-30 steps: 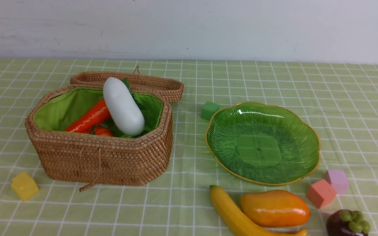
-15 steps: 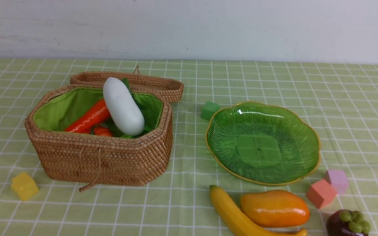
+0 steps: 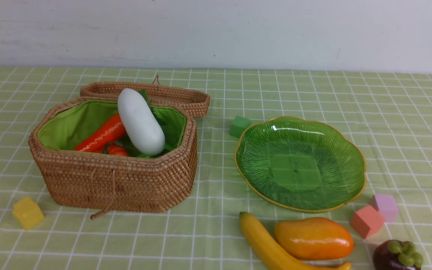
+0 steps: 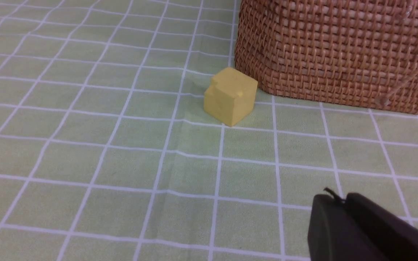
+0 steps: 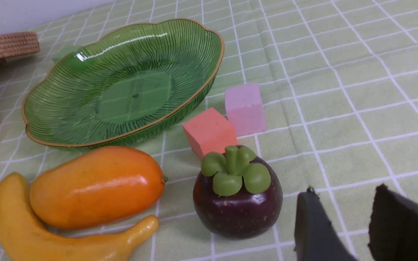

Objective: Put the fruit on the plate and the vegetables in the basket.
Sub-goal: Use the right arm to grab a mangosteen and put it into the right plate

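Note:
The wicker basket point(image 3: 126, 183) stands open at the left, its lid point(image 3: 144, 93) lying behind it. Inside lie a white radish point(image 3: 141, 122), an orange carrot point(image 3: 101, 135) and a small orange pumpkin point(image 3: 117, 150), mostly hidden. The green plate point(image 3: 298, 168) at the right holds nothing. In front of it lie the banana point(image 3: 264, 243), mango point(image 3: 313, 238) and mangosteen point(image 3: 398, 257). My right gripper point(image 5: 345, 190) is open just beside the mangosteen point(image 5: 238, 203), with nothing between its fingers. My left gripper point(image 4: 341, 199) is shut and hovers over the bare table, well in front of the basket. Neither gripper shows in the front view.
A yellow foam cube point(image 3: 27, 212) sits at the basket's front left corner. A green cube point(image 3: 239, 126) lies behind the plate. Pink point(image 3: 366, 221) and lilac point(image 3: 385, 206) cubes stand between the plate and the mangosteen.

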